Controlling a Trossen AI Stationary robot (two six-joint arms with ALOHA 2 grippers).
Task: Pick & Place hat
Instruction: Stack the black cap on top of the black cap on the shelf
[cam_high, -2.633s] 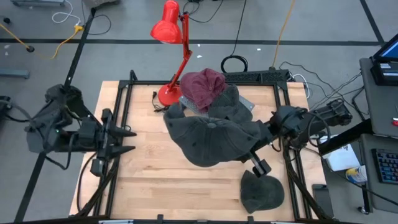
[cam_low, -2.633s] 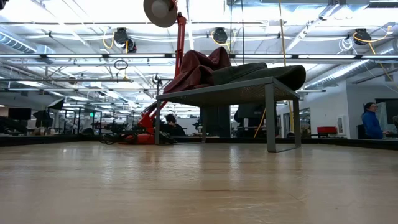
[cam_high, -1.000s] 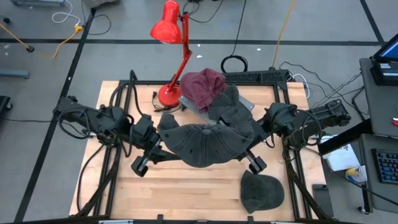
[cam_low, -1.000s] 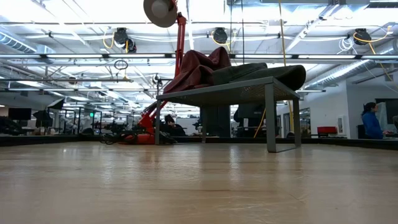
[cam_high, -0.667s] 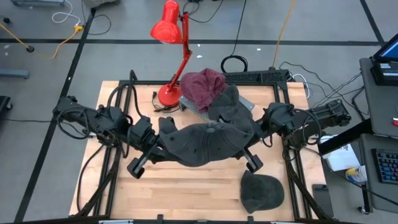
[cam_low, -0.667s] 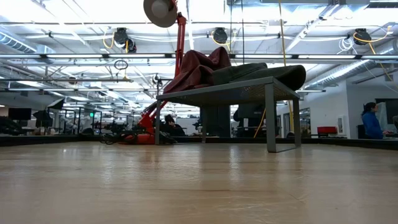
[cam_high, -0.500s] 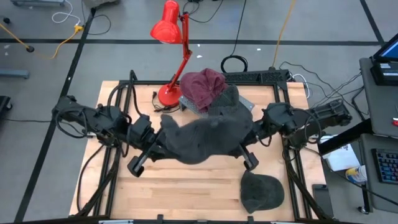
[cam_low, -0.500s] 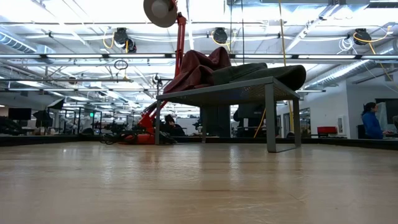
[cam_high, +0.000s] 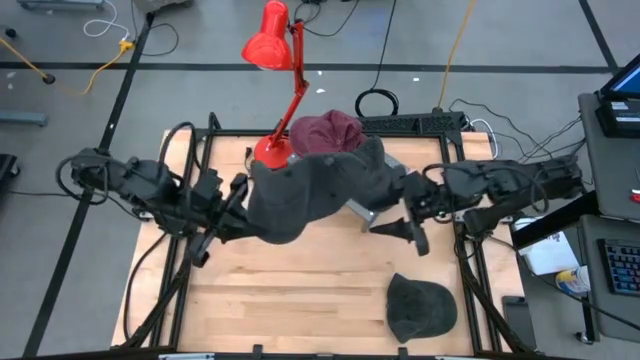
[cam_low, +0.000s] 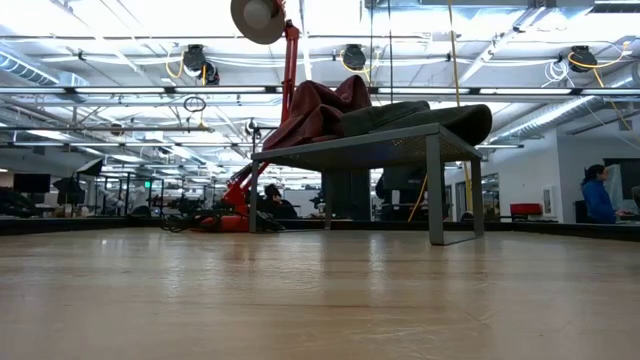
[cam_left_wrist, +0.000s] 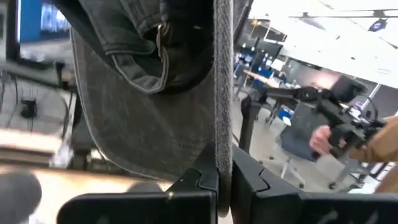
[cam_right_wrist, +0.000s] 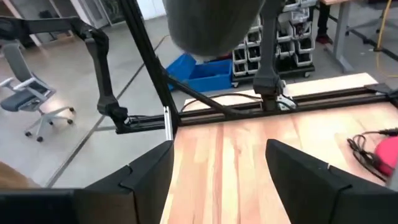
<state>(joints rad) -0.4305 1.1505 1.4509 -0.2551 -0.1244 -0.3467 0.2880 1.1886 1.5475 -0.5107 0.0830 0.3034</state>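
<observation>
A dark grey hat (cam_high: 310, 195) hangs in the air between my two arms, in front of the metal stand (cam_low: 370, 150). Its inside and a strap buckle (cam_left_wrist: 160, 37) show in the left wrist view. My left gripper (cam_high: 240, 200) is shut on its left side. My right gripper (cam_high: 400, 232) is open and empty at the hat's right; the hat (cam_right_wrist: 211, 25) shows above and beyond its fingers. A maroon hat (cam_high: 325, 132) and other dark hats (cam_low: 430, 118) lie on the stand's top. Neither arm shows in the low view. My left gripper pinches the hat's brim (cam_left_wrist: 222, 124) between its two fingers (cam_left_wrist: 249, 180), at the hat's left edge. The brim stands edge-on in the gap. The fingers come about level from the table's left. The hat is lifted clear of the table and stretches toward the stand.
A grey cap (cam_high: 421, 305) lies on the table at the near right. A red desk lamp (cam_high: 270, 50) stands at the far edge beside the stand. Black frame rails (cam_high: 195, 150) run along the table's sides. Bare wood (cam_high: 300, 290) lies toward the near edge.
My left gripper has gone toward the table's middle and shut on the hat. The hat has moved toward the stand and bunched up from lying spread between both arms. My right gripper has let go of the hat's right side and gone toward the far edge.
</observation>
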